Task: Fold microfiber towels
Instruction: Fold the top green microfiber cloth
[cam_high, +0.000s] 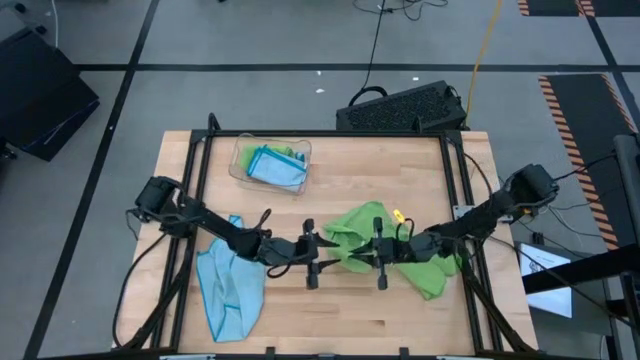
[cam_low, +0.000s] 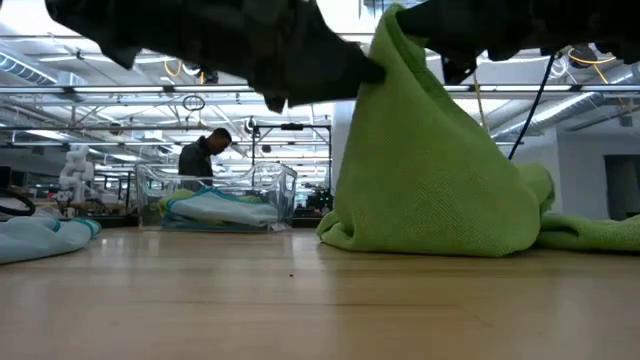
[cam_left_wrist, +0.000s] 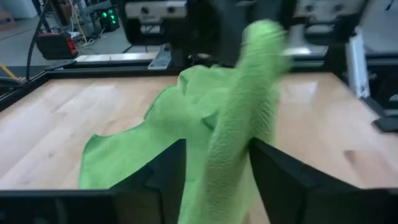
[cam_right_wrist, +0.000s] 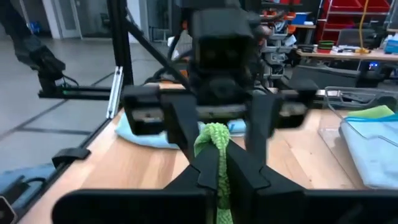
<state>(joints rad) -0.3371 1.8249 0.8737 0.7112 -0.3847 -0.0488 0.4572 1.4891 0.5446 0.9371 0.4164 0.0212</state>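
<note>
1. The left gripper (cam_high: 322, 252) sits near the middle of the table (cam_high: 400, 320), pointing toward the right arm, with its two dark fingers (cam_left_wrist: 163, 177) set apart on either side of a raised fold of the lime green towel (cam_high: 372, 232); whether the pads are actually pressing the cloth cannot be told.
2. The right gripper (cam_high: 372, 256) faces it from the other side, just apart, with its fingers (cam_right_wrist: 205, 171) pressed together and pinching a bunched edge of the same green towel.
3. In the low view the green towel (cam_low: 430, 170) rises in a tent-like peak from the wood up to the dark grippers above, while its lower part lies crumpled on the table and trails off toward the right arm's side.
4. In the left wrist view the green towel (cam_left_wrist: 205, 118) spreads out flat on the wood beyond the lifted fold.
5. A light blue towel (cam_high: 228, 285) lies rumpled on the table beneath the left arm, near the front edge, well apart from the green one.
6. A clear plastic tray (cam_high: 243, 158) stands toward the back of the table on the left arm's side, holding another blue towel (cam_high: 276, 168) with a bit of green cloth beside it.
7. A person (cam_low: 203, 155) shows in the room far behind the tray in the low view.
</note>
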